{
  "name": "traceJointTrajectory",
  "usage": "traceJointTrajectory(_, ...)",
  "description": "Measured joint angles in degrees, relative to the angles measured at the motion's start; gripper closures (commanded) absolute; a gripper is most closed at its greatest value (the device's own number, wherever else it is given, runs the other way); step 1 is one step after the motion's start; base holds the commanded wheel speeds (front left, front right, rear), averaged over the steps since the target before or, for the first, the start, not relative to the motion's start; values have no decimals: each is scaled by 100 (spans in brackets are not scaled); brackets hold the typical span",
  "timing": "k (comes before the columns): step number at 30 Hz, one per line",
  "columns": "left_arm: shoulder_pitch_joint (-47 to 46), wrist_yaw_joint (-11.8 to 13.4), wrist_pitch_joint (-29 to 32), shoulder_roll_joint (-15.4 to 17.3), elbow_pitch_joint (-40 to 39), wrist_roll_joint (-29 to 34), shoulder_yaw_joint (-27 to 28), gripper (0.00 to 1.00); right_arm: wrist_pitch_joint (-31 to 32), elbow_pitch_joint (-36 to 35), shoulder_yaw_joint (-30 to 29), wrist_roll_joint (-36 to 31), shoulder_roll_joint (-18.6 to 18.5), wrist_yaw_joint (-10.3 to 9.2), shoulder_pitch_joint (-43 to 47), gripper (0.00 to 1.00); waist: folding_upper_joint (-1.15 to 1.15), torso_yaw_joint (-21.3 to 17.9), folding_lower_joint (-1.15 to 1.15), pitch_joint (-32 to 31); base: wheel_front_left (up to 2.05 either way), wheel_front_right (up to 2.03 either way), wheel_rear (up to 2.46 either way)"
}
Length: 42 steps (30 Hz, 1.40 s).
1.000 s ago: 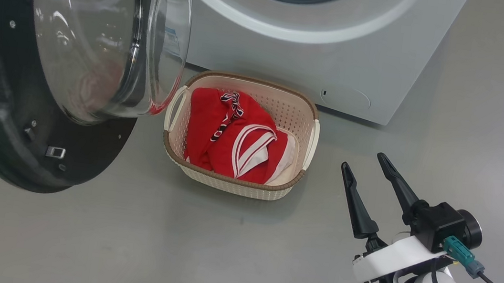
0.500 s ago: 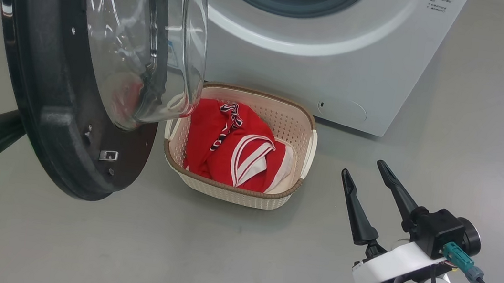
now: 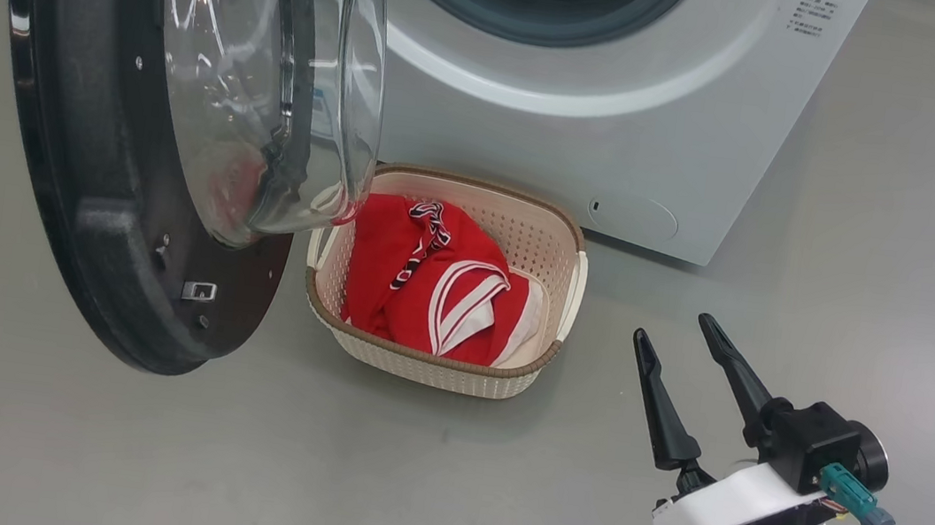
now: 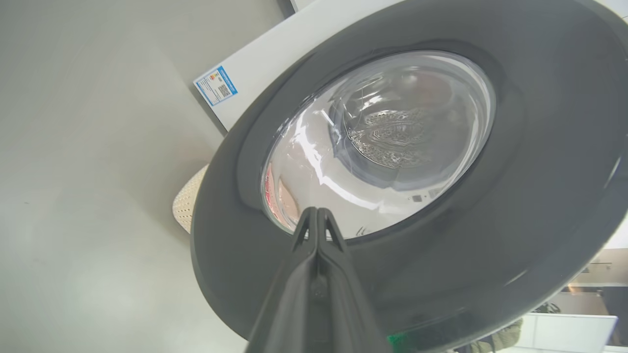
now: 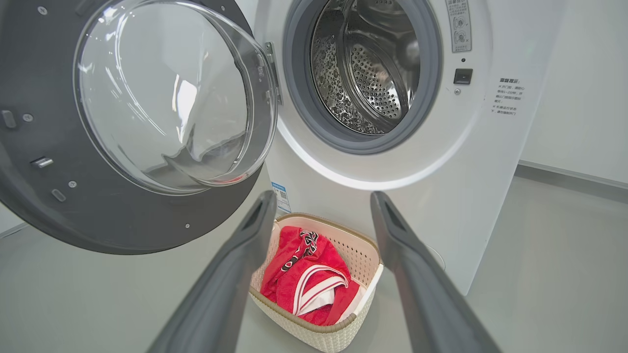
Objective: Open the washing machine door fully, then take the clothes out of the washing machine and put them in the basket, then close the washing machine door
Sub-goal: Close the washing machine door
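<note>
Left wrist view looks onto the glossy outer face of the washing machine door (image 4: 539, 147). The left gripper (image 4: 318, 212) is aimed at the lower edge of its glass window (image 4: 382, 142), fingers pressed together. I cannot tell whether the tips touch the face.

The red jersey clothes (image 3: 396, 263) lie in the cream basket (image 3: 427, 375), which sits on the floor just in front of the washing machine (image 3: 579, 151). The steel drum (image 5: 373, 73) looks empty, so the step in hand seems to be shutting the door.

A good push would land on the black ring rather than the glass, out toward the edge away from the hinge. It should follow the door's arc steadily until the latch catches.

The right gripper (image 3: 669, 326), fingers spread and empty, hovers over the floor beyond the basket's right side. It looks clear of the swing.
</note>
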Motion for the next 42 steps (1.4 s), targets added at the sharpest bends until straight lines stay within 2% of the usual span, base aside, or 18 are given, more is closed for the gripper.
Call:
traceJointTrajectory(5, 351, 0, -828, 276, -1159, 743, -366, 100, -43, 9, -14, 48, 16, -1, 89, 0, 0, 29, 0, -65, 0, 0, 0)
traceJointTrajectory(10, 945, 0, -1564, 569, -2203, 1426, -1033, 100, -44, 3, 5, 48, 38, -1, 88, 0, 0, 46, 0, -65, 0, 0, 0)
traceJointTrajectory(12, 1327, -1, -2128, 664, -2544, 1837, -1365, 100, -45, 4, 13, 48, 38, 0, 88, 0, 0, 54, 0, -62, 0, 0, 0)
traceJointTrajectory(16, 1756, -1, -2916, 775, -2751, 2221, -1570, 100, -48, 7, 27, 48, 40, 0, 88, 0, 0, 60, 0, -67, 0, 0, 0)
traceJointTrajectory(24, 2360, -1, -4252, 756, -2859, 2611, -1861, 100, -49, 49, 67, 48, 46, 1, 90, 0, 0, 46, 0, -98, 0, 0, 0)
traceJointTrajectory(31, 2748, -4, -5266, 761, -2828, 2997, -2052, 100, -51, 86, 109, 54, 67, 7, 90, 0, 0, 8, 0, -133, 0, 0, 0)
traceJointTrajectory(37, 2949, -5, -5877, 757, -2689, 3122, -2174, 100, -60, 93, 110, 56, 69, 8, 94, 0, 0, -31, 0, -159, 0, 0, 0)
traceJointTrajectory(39, 2989, -5, -6051, 759, -2629, 3177, -2218, 39, -67, 96, 111, 56, 70, 8, 100, 0, 0, -37, 0, -159, 0, 0, 0)
traceJointTrajectory(40, 3009, -5, -6112, 761, -2605, 3194, -2253, 0, -67, 98, 111, 56, 70, 8, 101, 0, 0, -39, 0, -158, 0, 0, 0)
traceJointTrajectory(42, 3034, -5, -6207, 764, -2546, 3195, -2338, 0, -67, 100, 112, 56, 70, 8, 101, 0, 0, -42, 0, -153, 0, 0, 0)
